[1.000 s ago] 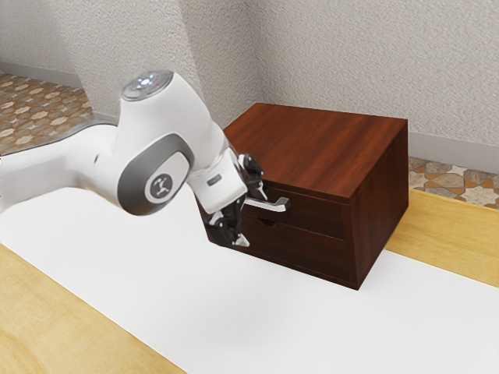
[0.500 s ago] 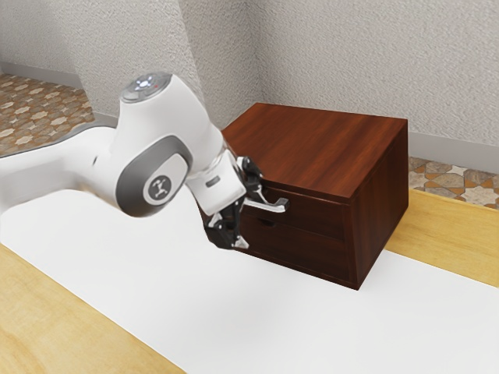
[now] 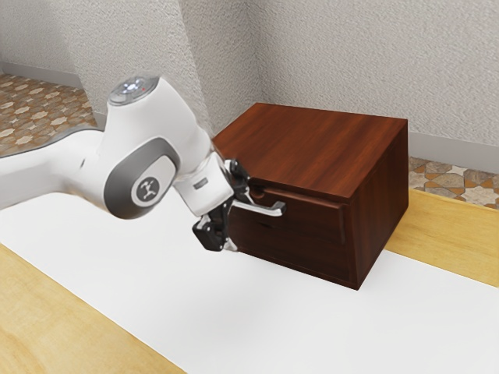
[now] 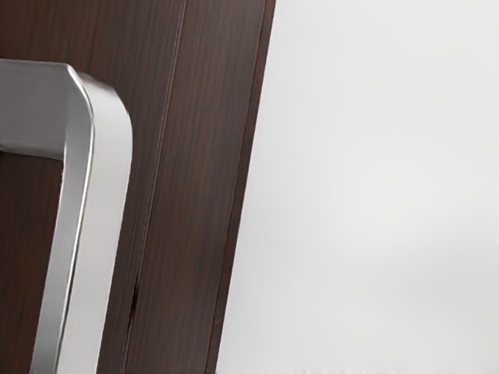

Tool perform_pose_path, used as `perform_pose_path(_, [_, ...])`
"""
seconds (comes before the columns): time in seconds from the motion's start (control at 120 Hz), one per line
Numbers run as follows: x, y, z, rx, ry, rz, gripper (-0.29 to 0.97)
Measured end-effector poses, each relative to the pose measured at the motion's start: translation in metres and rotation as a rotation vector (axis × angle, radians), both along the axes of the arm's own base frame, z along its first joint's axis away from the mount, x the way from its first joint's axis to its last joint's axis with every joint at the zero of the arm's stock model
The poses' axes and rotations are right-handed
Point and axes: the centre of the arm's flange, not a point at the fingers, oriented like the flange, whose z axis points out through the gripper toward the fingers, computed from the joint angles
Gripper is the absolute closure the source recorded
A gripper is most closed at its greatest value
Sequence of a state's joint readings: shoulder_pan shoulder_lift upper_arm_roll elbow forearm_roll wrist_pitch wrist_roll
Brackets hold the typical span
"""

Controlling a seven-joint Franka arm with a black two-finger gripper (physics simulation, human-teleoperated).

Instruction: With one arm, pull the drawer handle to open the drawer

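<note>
Drawer handle (image 3: 265,209) between the wide-apart, unclenched fingers of the black gripper (image 3: 235,209)

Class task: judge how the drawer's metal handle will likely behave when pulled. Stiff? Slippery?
The handle looks like a thick metal bar, so probably stiff, unlikely to bend. Its smooth, polished surface may let the gripper slip. The cabinet looks solid and heavy, so the drawer should slide rather than drag it.
</note>
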State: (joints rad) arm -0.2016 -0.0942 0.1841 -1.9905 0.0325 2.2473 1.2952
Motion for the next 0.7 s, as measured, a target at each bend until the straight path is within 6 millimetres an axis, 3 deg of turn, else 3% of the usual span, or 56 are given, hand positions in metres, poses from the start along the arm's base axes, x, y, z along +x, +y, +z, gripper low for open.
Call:
perform_pose_path(0.492, [-0.011, 0.001, 0.01, 0.007, -0.015, -0.008, 0.21])
perform_pose_path(0.7, [-0.02, 0.001, 0.005, 0.005, -0.005, -0.01, 0.2])
